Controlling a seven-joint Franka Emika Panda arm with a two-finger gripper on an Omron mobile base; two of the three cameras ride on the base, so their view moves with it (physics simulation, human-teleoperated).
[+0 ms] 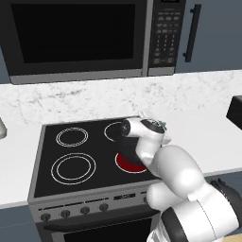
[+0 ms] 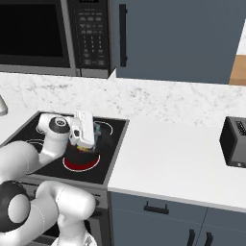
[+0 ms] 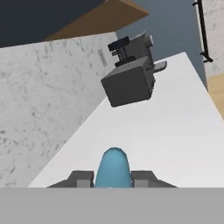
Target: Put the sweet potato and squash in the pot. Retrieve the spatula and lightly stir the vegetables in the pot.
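The claw [image 3: 113, 178] was closed on the light-blue spatula [image 3: 113, 168], whose rounded end stood up between the two dark tips in the hand view. So the spatula had been retrieved, by the look of it. In the right base view the hand hung over the stove's front right burner [image 2: 79, 165], which glowed red, with a dark round shape under the hand that was probably the pot [image 2: 79, 154]. The arm hid its inside, so whether the vegetables were in it could not be told. The stirring apparently remained.
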